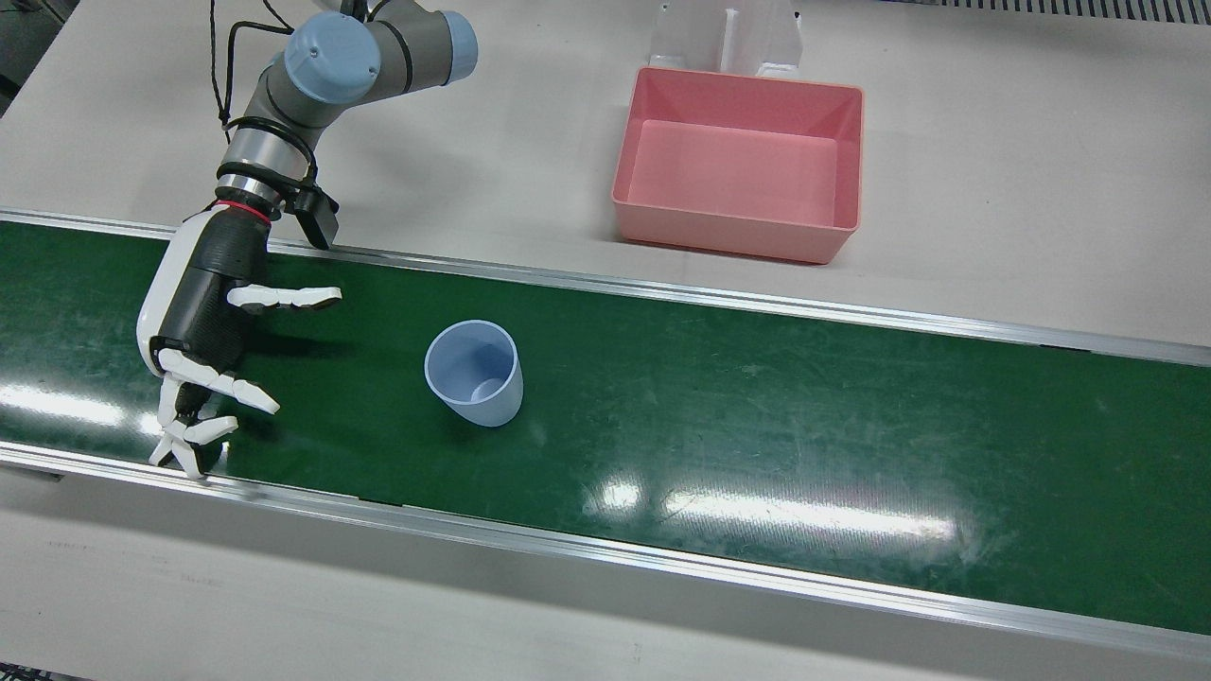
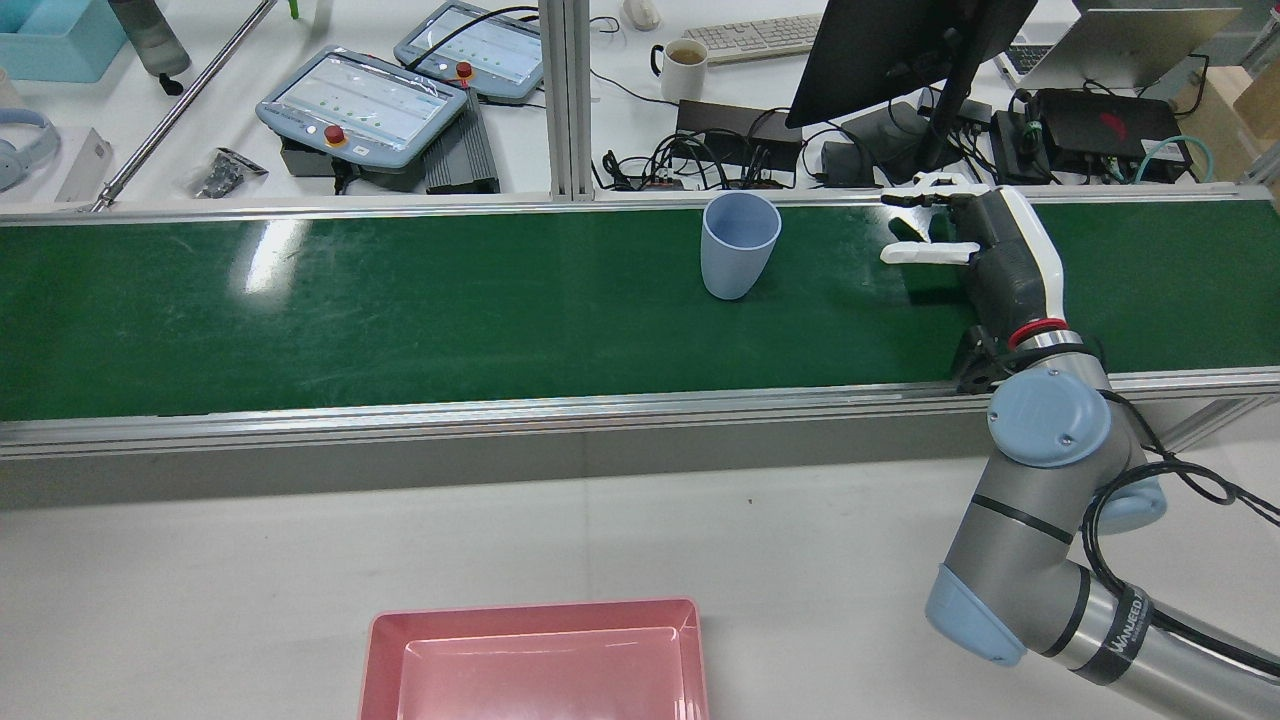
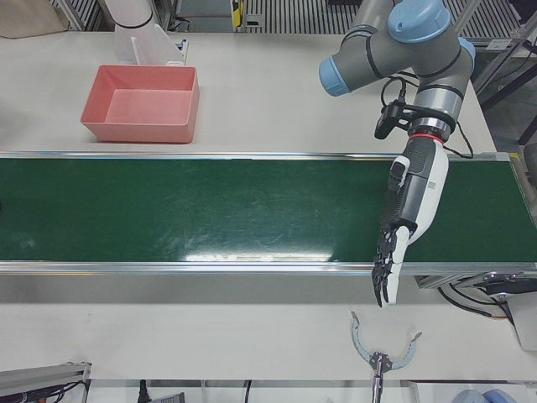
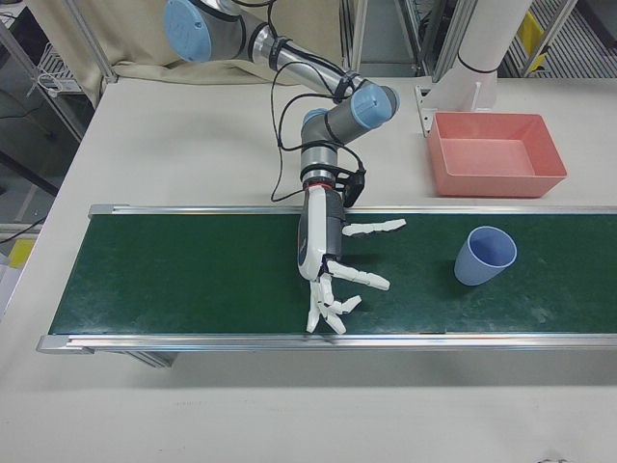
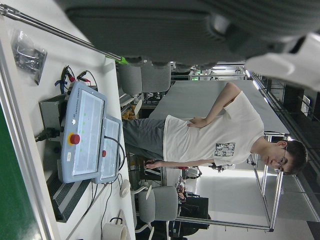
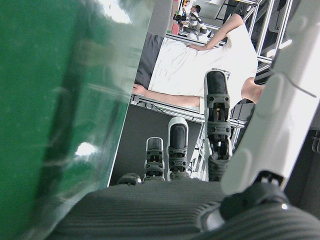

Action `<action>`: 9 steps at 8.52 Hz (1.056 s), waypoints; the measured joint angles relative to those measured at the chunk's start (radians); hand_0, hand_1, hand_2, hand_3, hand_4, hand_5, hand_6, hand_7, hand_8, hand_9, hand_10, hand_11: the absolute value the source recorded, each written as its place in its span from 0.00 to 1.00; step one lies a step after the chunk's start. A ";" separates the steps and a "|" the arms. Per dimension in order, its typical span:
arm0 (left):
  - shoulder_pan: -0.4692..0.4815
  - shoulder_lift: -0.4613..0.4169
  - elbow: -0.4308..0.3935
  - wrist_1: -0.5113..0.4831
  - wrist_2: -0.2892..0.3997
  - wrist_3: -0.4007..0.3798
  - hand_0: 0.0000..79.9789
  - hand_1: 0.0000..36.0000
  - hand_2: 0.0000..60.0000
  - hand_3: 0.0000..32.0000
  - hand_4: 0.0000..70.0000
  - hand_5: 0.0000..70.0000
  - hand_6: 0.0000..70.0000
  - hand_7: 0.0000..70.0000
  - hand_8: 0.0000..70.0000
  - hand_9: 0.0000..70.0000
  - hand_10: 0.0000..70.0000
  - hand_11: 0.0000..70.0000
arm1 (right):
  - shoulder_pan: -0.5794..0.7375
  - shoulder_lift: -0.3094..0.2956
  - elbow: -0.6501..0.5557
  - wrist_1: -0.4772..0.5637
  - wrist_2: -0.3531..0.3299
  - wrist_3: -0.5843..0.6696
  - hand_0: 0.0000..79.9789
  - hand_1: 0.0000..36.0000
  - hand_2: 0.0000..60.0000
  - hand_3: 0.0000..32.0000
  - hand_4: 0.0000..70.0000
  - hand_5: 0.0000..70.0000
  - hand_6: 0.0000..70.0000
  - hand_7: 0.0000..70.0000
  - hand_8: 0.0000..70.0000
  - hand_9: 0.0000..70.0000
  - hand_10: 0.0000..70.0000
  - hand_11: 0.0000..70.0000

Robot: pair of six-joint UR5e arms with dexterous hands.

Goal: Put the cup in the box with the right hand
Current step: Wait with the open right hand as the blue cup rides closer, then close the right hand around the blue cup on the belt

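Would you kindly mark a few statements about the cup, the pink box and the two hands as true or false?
1. The cup stands upright on the green belt. True.
2. The right hand is closed around the cup. False: it is open and apart from the cup.
3. The pink box already holds the cup. False: the box is empty, on the white table beside the belt.
4. The left hand hangs over the belt holding nothing. True.
5. The cup is red. False: it is pale blue.
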 measured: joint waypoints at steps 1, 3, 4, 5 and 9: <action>0.000 0.000 0.000 0.000 0.000 0.000 0.00 0.00 0.00 0.00 0.00 0.00 0.00 0.00 0.00 0.00 0.00 0.00 | 0.000 0.001 0.000 0.000 0.000 0.000 0.70 0.20 0.00 0.00 0.91 0.04 0.17 0.90 0.11 0.31 0.00 0.00; 0.000 0.000 0.000 0.000 0.001 0.000 0.00 0.00 0.00 0.00 0.00 0.00 0.00 0.00 0.00 0.00 0.00 0.00 | -0.001 0.000 0.001 -0.002 -0.001 -0.002 0.71 0.24 0.00 0.00 0.90 0.04 0.18 0.90 0.11 0.32 0.00 0.00; 0.000 0.000 0.000 0.000 0.001 0.000 0.00 0.00 0.00 0.00 0.00 0.00 0.00 0.00 0.00 0.00 0.00 0.00 | -0.001 0.001 0.002 -0.002 -0.002 -0.002 0.72 0.24 0.00 0.00 0.91 0.04 0.18 0.90 0.11 0.32 0.00 0.00; 0.000 0.000 0.000 0.000 0.001 0.000 0.00 0.00 0.00 0.00 0.00 0.00 0.00 0.00 0.00 0.00 0.00 0.00 | -0.001 0.001 0.003 -0.003 -0.002 -0.004 0.73 0.26 0.00 0.00 0.90 0.05 0.18 0.91 0.11 0.32 0.00 0.00; 0.000 0.000 0.000 0.000 0.001 0.000 0.00 0.00 0.00 0.00 0.00 0.00 0.00 0.00 0.00 0.00 0.00 0.00 | -0.001 0.002 0.008 -0.017 -0.020 -0.009 0.73 0.26 0.00 0.00 0.85 0.05 0.17 0.88 0.11 0.31 0.00 0.00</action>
